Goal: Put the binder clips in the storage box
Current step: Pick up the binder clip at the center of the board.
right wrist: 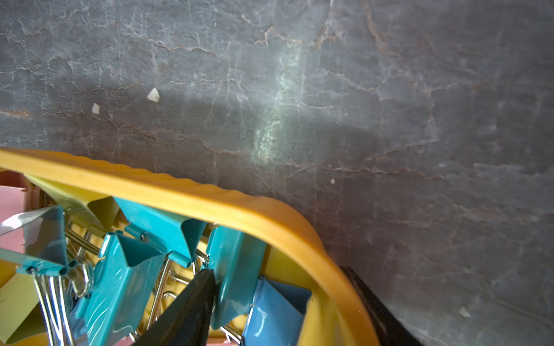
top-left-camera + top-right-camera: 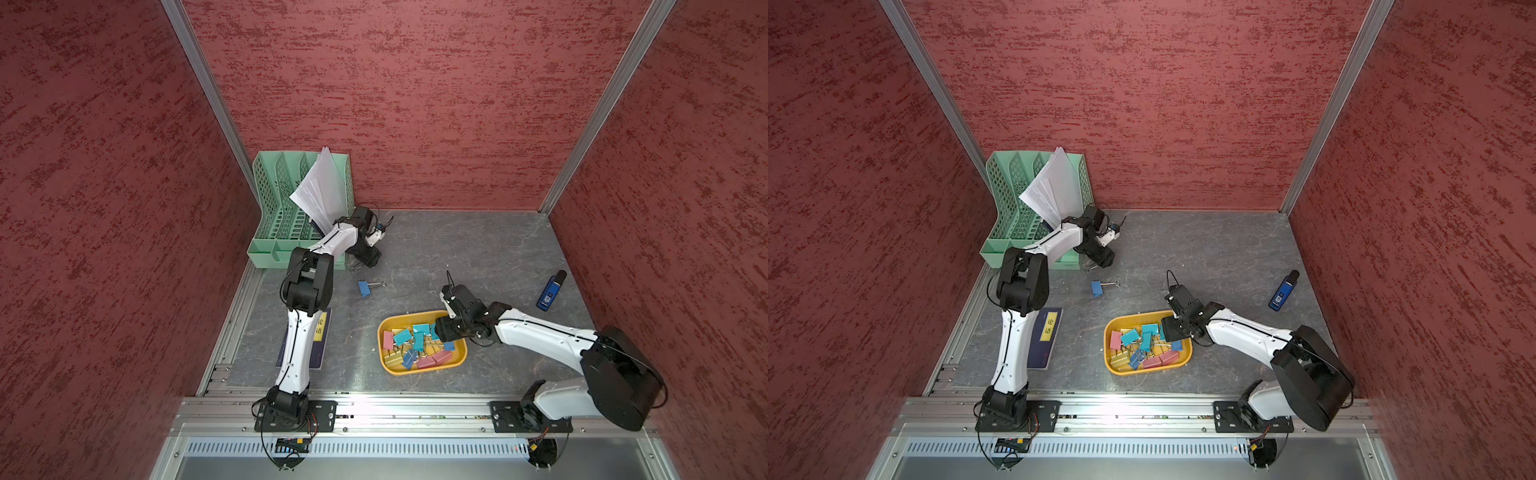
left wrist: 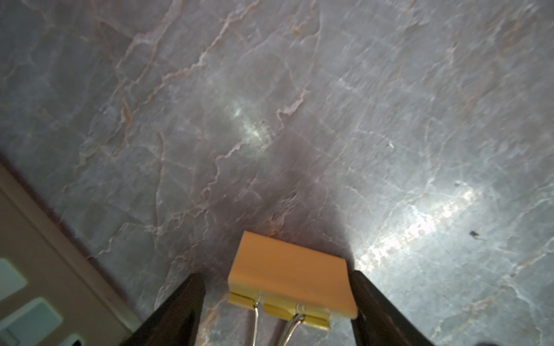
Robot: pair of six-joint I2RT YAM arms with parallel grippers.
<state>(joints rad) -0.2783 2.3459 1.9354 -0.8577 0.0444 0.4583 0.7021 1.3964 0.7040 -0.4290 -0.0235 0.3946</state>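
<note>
A yellow binder clip (image 3: 290, 269) lies on the grey table between the fingers of my left gripper (image 3: 277, 277). One finger touches its side and a gap shows at the other. In both top views that gripper (image 2: 368, 259) is down beside the green organizer and hides the clip. A blue binder clip (image 2: 364, 288) lies loose on the table nearby. The yellow-orange storage box (image 2: 417, 371) holds several binder clips (image 2: 415, 340). My right gripper (image 1: 278, 271) straddles its far right corner, jaws wide apart. One finger (image 1: 195, 299) is inside against a teal clip (image 1: 236, 263), the other is outside the wall.
A mint-green file organizer (image 2: 282, 208) with white papers (image 2: 320, 187) stands at the back left. A dark notebook (image 2: 322, 332) lies under the left arm. A blue object with a black cap (image 2: 550, 291) lies at the right. Red walls close three sides.
</note>
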